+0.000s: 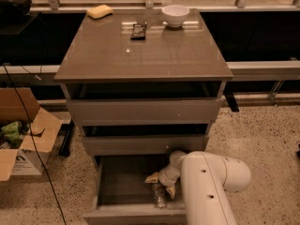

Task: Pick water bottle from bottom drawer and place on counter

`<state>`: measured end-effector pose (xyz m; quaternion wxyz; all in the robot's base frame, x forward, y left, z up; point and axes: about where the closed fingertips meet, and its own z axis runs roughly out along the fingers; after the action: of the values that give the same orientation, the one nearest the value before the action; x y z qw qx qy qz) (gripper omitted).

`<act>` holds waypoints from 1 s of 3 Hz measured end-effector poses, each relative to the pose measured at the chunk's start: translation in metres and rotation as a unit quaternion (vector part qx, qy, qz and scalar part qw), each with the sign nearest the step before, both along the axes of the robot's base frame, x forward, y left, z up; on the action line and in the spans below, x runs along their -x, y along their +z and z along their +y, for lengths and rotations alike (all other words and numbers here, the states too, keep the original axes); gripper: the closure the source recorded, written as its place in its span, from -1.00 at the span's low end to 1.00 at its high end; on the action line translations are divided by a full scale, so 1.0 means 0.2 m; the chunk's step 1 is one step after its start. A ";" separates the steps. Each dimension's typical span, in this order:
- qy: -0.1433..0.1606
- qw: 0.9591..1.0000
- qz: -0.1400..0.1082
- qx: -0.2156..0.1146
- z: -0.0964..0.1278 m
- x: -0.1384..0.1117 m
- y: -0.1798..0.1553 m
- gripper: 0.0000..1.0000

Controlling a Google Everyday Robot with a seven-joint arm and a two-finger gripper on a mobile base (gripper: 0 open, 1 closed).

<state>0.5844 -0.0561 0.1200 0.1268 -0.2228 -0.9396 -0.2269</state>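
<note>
The bottom drawer point(117, 191) is pulled open. The water bottle point(160, 198) lies in it, right of the middle, small and clear. My gripper point(161, 185) reaches down into the drawer from my white arm point(211, 182). Its tan fingers point(152, 177) are spread apart, one on each side of the bottle's upper end. I cannot tell whether they touch the bottle. The counter point(140, 55) is the glossy grey-brown top of the cabinet, well above the gripper.
On the counter stand a white bowl point(175, 15), a yellow sponge point(100, 11) and a small dark packet point(138, 30). The two upper drawers point(143, 110) stand slightly open. An open cardboard box point(21, 135) and a black cable point(33, 144) are on the floor at left.
</note>
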 end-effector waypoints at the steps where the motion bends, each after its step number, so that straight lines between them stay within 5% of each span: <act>1: -0.001 1.000 0.000 0.000 0.00 0.00 0.03 -0.07; 3: -0.031 0.999 -0.013 -0.021 -0.05 0.01 0.07 0.84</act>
<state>0.5816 -0.0669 0.1335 0.1125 -0.2459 -0.9289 -0.2529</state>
